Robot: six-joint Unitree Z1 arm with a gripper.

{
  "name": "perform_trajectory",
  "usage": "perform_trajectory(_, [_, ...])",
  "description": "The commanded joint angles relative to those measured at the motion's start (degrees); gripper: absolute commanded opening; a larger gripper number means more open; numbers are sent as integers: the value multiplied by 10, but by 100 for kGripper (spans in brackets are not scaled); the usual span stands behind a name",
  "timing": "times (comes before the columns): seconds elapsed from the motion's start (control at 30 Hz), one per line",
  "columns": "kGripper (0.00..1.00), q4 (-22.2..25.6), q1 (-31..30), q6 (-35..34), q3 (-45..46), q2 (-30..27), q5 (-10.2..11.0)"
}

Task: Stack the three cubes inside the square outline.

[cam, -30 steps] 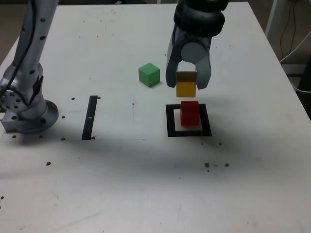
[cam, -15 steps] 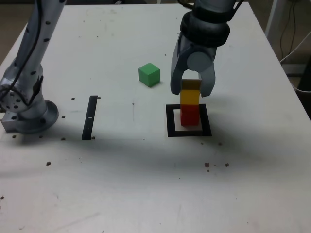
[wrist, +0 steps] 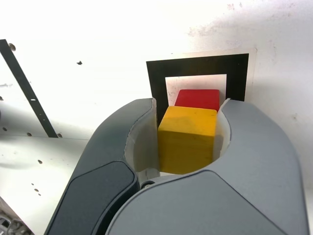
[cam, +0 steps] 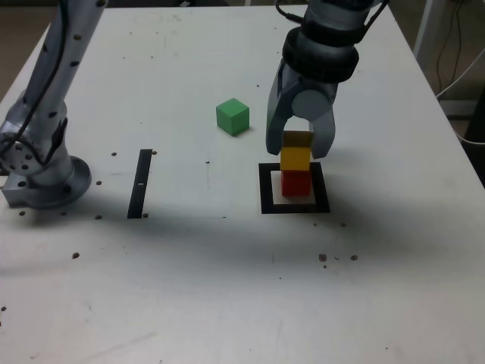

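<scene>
1. Since the earlier frames the pincer (cam: 301, 144) has descended, bringing the yellow cube (cam: 295, 158) from a clear gap above the red cube (cam: 296, 183) down onto, or all but onto, its top face.
2. Progress: red cube sits inside the square outline (cam: 265, 188); yellow cube is stacked over it, apparently aligned. Release is not yet made.
3. Outstanding: green cube (cam: 233, 117) rests alone on the counter (cam: 151, 288), well apart from the outline, toward the exterior view's left. It remains to be fetched and placed on top.
4. Pincer state: narrowly parted, jaws closed against opposite sides of the yellow cube, as the wrist view confirms (wrist: 188, 139). Nothing else is held.
5. Judgement: roughly halfway complete.
</scene>
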Motion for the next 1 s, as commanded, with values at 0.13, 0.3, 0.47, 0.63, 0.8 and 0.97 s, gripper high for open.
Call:
perform_trajectory(0.13, [84,-15,-1,4,11,2,-4])
perform_trajectory(0.3, [93,-17,-1,5,16,1,-6])
perform_trajectory(0.47, [95,-19,-1,5,22,-4,-4])
perform_trajectory(0.63, [99,-15,-1,5,25,-25,7])
perform_trajectory(0.8, [99,1,1,5,25,-55,26])
perform_trajectory(0.97, [99,20,12,6,26,-78,36])
